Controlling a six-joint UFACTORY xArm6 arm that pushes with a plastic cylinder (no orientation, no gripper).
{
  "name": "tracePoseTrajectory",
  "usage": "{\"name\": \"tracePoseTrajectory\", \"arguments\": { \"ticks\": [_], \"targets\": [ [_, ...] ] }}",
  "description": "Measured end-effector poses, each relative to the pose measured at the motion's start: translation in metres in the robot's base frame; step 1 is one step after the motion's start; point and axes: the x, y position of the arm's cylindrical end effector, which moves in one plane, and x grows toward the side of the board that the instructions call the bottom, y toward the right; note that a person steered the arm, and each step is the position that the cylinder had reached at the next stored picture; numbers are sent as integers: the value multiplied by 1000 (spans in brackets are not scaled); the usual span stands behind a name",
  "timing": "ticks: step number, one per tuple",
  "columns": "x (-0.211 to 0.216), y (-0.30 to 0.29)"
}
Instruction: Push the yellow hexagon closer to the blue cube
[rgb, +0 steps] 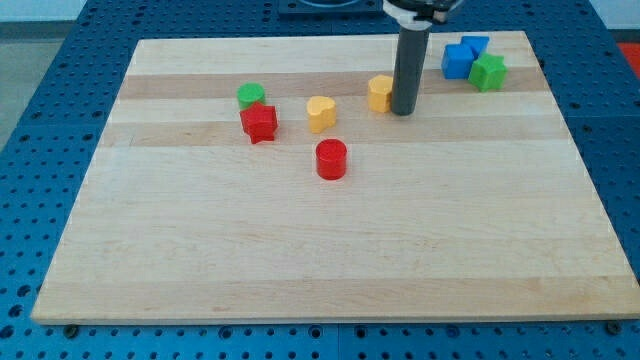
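Right now my tip rests on the wooden board near its top edge, a little right of the middle. It stands just beside the yellow hexagon, on that block's right side, and seems to touch it, though I cannot tell for sure whether there is a thin gap. This arm has no jaws at all: it ends in a plain dark rod, so nothing opens or closes and nothing is held.

The blue cube sits close to the board's top right corner, well apart from the yellow hexagon, with the rod standing between the two. A second blue block of unclear shape lies just to the upper right of the blue cube, touching it, and a green star-like block presses against that pair from the right side.

To the left of the yellow hexagon lies a yellow heart-shaped block, near but apart from it. Further toward the left edge, a green cylinder sits just above a red star-like block, the two touching or nearly so. A red cylinder stands alone below the yellow heart-shaped block, nearer the board's middle.

The board rests on a blue perforated table.
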Motion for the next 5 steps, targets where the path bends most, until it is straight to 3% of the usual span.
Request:
{"name": "tracePoseTrajectory", "arguments": {
  "ticks": [2,3,5],
  "targets": [
    [12,-84],
    [-11,-86],
    [-14,-11]
  ]
}}
